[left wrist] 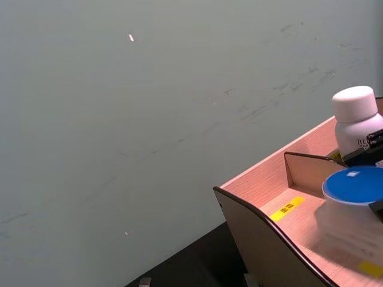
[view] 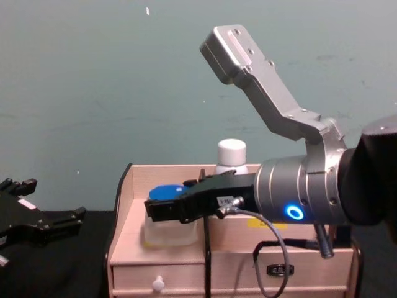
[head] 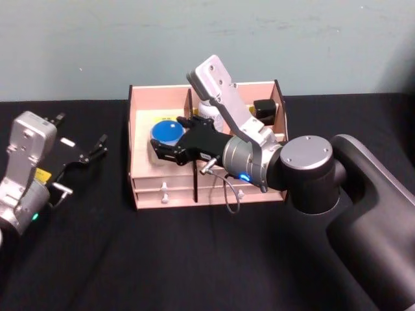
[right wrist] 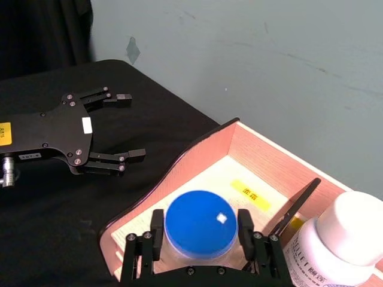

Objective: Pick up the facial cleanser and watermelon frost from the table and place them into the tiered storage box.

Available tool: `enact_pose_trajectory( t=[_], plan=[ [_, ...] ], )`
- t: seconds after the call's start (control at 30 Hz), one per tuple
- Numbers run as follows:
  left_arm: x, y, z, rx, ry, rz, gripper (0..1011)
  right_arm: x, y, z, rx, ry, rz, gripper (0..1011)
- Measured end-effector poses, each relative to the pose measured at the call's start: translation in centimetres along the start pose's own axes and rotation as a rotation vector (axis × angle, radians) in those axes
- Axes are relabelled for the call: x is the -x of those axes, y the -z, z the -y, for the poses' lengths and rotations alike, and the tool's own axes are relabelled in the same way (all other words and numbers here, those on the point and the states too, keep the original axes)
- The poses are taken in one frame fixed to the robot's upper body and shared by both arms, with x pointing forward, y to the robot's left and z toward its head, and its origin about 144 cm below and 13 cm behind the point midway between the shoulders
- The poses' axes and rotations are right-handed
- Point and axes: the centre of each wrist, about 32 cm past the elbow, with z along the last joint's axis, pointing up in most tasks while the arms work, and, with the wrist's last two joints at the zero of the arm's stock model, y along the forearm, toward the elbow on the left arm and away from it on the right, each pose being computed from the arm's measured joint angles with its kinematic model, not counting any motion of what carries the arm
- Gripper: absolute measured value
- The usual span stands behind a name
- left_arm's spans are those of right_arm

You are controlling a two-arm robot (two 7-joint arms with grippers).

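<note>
Your right gripper (right wrist: 198, 239) was opening around the clear, blue-lidded round jar (right wrist: 198, 225), low inside the left compartment of the pinkish wooden tiered storage box (head: 141, 116). Placing was under way; next you likely needed to withdraw that gripper. Your left gripper (head: 91, 150) waited spread apart over the table, left of the box.

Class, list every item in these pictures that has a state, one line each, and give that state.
Right hand: fingers either side of the blue-lidded jar, inside the box.
Blue-lidded jar: upright, lid on, in the left compartment.
White bottle: upright, capped, in the box behind the divider.
Tiered storage box: drawers closed.
Left hand: open, empty, beside the box.
</note>
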Motion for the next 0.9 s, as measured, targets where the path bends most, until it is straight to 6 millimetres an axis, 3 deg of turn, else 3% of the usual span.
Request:
enact_pose_trajectory(
  t=[0.33,0.67,0.9],
  plan=[
    [0.0,0.0,0.0,0.0,0.0,0.0,1001,0.0,0.0,0.0,0.0,0.0,0.0,1002],
    [0.0,0.0,0.0,0.0,0.0,0.0,1001,0.5,-0.7,2.1,-0.12,0.023,0.041,1002],
    [0.0,0.0,0.0,0.0,0.0,0.0,1001,1.3,-0.8,4.7,-0.277,0.153,0.121,1002]
  ],
)
